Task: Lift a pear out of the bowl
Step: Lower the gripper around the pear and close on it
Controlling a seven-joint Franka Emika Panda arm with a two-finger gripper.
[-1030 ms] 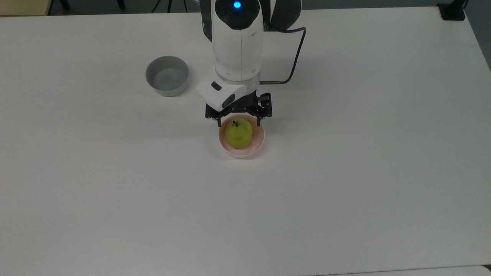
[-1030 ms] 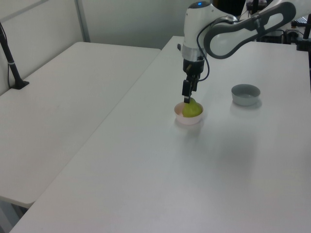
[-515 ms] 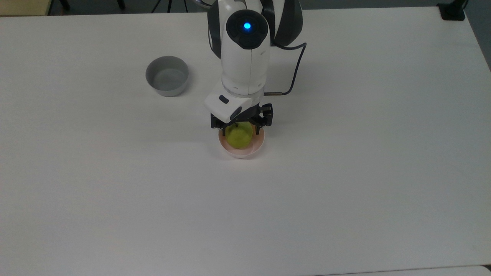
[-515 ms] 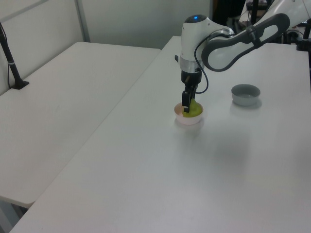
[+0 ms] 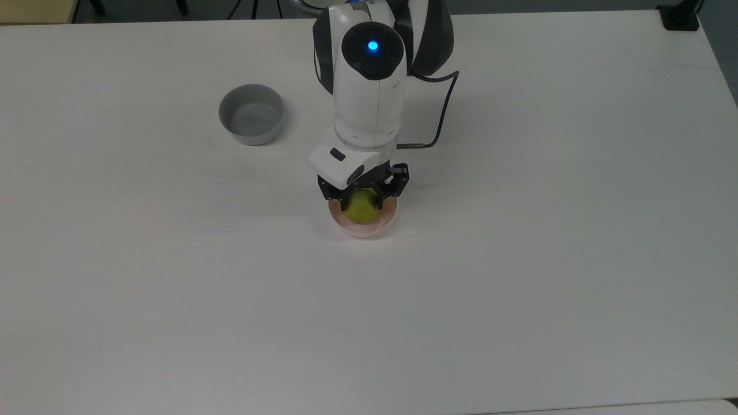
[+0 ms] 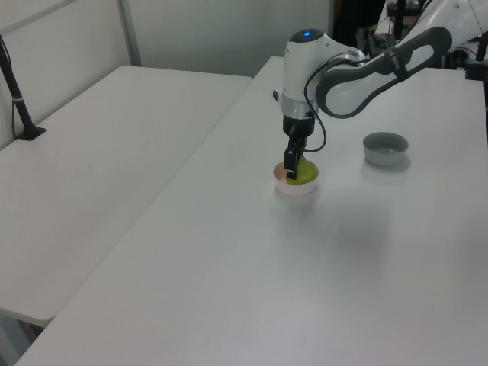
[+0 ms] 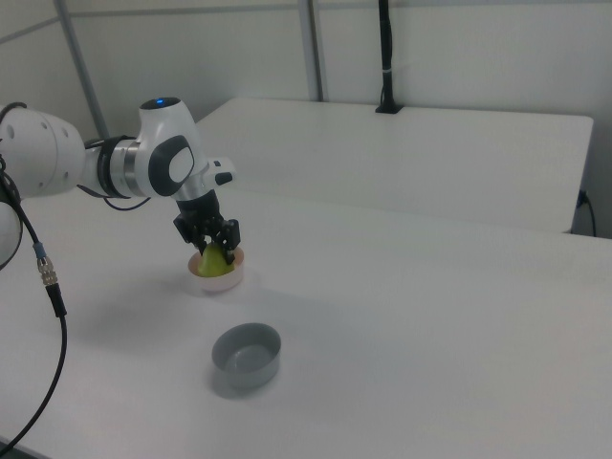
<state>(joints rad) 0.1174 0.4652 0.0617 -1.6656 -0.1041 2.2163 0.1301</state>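
We see the pear point(image 5: 360, 208) sitting in the pink bowl point(image 5: 363, 228), approx mid-counter point(image 5: 519, 259). Our gripper point(image 5: 362, 200) is down over the bowl w/ its two black fingers point(image 5: 344, 202) on either side of the pear's upper part, the pear between them. In the top view the fingers look right against the fruit's sides, but we can't tell if they're actually pressing it or just beside it. The pear looks seated in the bowl, not lifted clear. In the left view the gripper point(image 6: 292, 163) hangs straight down onto the pear point(image 6: 303, 174) in the bowl point(image 6: 296, 185). Grey bowl point(image 5: 251, 114) stands well apart from the pink bowl, toward the top view's upper left, w/ nothing in it.
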